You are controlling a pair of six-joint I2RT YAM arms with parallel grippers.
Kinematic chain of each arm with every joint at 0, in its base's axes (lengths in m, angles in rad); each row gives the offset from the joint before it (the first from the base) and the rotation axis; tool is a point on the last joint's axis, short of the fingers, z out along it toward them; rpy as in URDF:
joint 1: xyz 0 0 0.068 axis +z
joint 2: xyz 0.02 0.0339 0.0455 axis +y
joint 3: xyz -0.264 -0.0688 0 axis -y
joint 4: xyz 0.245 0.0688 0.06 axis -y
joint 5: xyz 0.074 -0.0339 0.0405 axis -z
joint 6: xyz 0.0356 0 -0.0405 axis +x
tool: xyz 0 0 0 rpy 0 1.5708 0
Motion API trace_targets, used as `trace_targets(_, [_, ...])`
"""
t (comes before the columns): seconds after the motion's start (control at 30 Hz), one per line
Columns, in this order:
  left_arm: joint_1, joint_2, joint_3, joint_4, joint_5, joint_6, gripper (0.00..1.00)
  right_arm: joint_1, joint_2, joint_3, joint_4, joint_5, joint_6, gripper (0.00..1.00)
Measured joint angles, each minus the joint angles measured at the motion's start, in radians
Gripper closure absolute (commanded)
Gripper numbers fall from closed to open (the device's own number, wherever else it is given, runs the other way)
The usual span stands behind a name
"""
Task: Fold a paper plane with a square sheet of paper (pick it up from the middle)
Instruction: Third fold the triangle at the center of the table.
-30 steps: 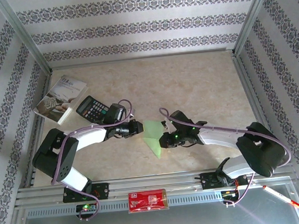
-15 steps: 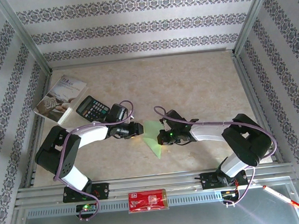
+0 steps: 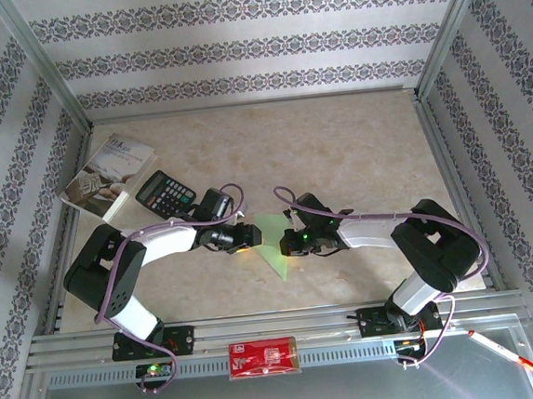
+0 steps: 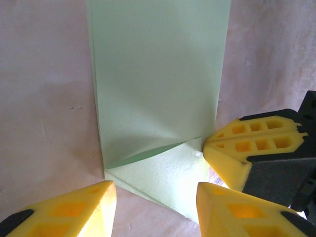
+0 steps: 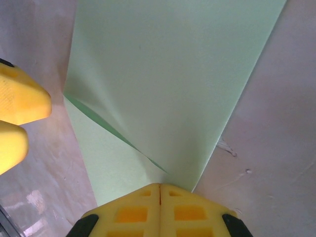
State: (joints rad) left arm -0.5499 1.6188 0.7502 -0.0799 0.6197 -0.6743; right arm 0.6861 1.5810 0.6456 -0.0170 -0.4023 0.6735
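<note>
Paper (image 3: pixel 272 246) is lying partly folded, most creases remaining. Left fingers (image 4: pixel 64 210) are gaping empty; right fingers (image 5: pixel 128 215), closed, are touching its edge.

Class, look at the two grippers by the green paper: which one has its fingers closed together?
The right gripper: its yellow fingers meet with no gap at the folded green paper edge, whereas on the left gripper they stand apart.

The left arm (image 3: pixel 158 243) and right arm (image 3: pixel 374 233) stretch inward and low, elbows bent, tips facing each other. The left claw (image 4: pixel 157 207) holds its fingers (image 4: pixel 74 212) spread apart. The right claw (image 5: pixel 159 197), just opposite and close beside one of those fingers, has its pads (image 5: pixel 131 213) pressed together.
</note>
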Motion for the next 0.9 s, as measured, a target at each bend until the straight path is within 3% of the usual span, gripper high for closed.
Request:
trace_targets(0.33, [0.0, -0.021, -0.003, -0.018, -0.066, -0.002, 0.52, -0.045, -0.082, -0.014, 0.034, -0.051, 0.005, 0.95])
trace_targets(0.9, [-0.001, 0.01, 0.006, -0.033, -0.044, 0.003, 0.5, -0.064, 0.013, -0.021, 0.059, -0.048, 0.008, 1.0])
